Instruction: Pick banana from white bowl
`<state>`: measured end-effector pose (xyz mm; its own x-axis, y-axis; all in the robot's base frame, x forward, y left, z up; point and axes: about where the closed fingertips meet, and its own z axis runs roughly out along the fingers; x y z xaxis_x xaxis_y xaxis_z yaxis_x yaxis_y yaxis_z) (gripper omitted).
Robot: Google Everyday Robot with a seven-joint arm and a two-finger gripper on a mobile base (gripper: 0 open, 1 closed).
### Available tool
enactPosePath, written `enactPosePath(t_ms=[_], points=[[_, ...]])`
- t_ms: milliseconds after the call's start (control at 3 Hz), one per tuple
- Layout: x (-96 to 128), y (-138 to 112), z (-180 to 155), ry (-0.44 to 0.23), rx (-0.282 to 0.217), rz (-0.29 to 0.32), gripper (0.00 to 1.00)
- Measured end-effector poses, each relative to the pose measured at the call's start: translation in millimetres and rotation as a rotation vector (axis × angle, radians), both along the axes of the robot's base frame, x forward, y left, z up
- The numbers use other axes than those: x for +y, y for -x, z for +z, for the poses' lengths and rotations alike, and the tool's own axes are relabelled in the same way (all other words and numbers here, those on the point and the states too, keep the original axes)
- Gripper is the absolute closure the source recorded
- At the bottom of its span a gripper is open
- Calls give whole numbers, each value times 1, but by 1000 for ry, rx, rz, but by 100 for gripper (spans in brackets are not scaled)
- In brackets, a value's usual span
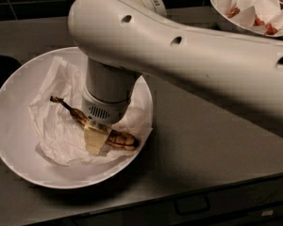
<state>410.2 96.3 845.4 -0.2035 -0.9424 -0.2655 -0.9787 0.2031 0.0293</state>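
The arm [188, 65] reaches straight down into the white bowl [16, 166], where the gripper [95, 139] is part open around the middle of the banana [123, 141]. The fruit lies on the crumpled paper [54, 126], its stem pointing up-left.

The gripper [97, 136] is reaching straight down into the white bowl [9, 140], its pale jaws part open around the banana [123, 141] at mid-length. The dark stem is pointing up-left over the crumpled paper [54, 131], and the white arm [193, 60] is stretching across the grey counter [207, 145].
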Motion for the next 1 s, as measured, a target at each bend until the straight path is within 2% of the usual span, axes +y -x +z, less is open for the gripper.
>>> enactPosePath(t_ms=[333, 667, 1000], points=[[1, -2, -4, 35, 10, 2, 39], [1, -2, -4, 36, 10, 3, 57], [1, -2, -4, 36, 10, 3, 80]])
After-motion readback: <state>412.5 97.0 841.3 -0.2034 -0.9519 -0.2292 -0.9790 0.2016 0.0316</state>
